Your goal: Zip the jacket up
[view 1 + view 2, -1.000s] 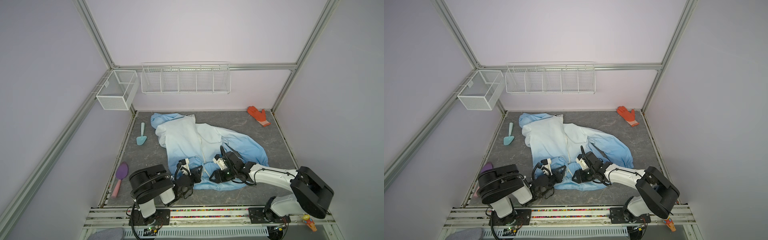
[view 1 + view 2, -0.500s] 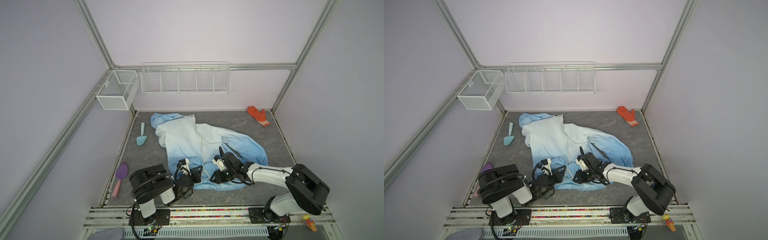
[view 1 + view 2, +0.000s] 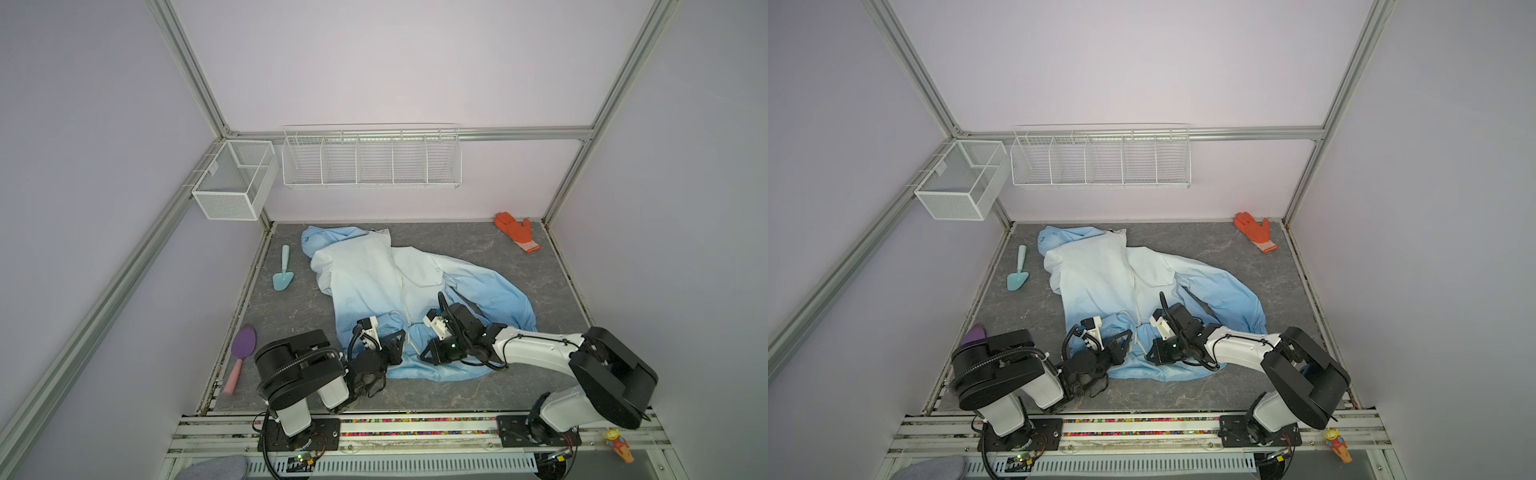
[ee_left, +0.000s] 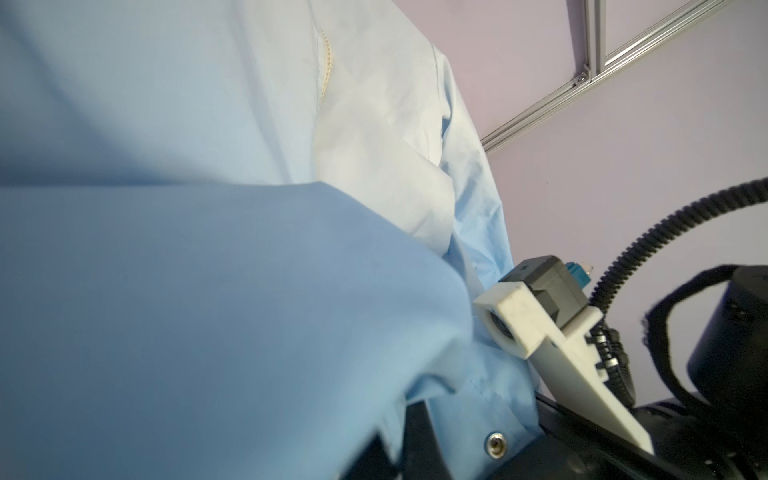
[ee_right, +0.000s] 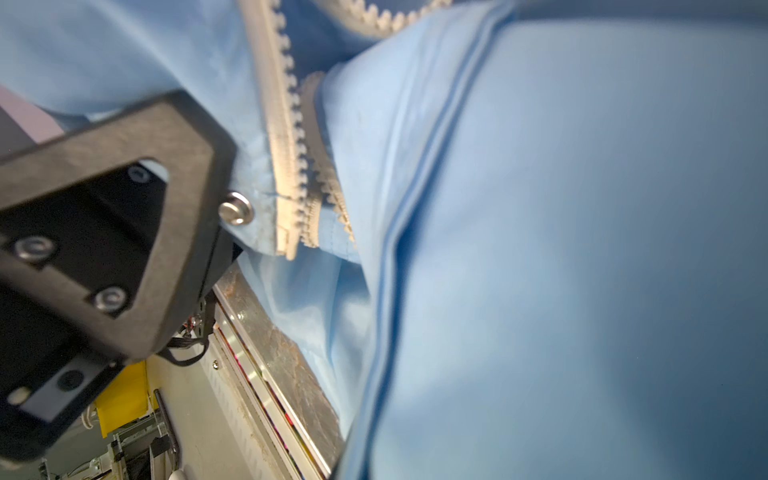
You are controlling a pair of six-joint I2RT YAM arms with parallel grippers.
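The left arm and right arm have white links, black joints, ribbed cables; the left tool is black.

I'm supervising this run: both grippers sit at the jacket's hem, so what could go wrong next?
The zipper halves lie unjoined, so pulling may mismatch the teeth. The left gripper pinches the jacket beside the snap; thin fabric might slip out. Loose folds near the right gripper could snag.
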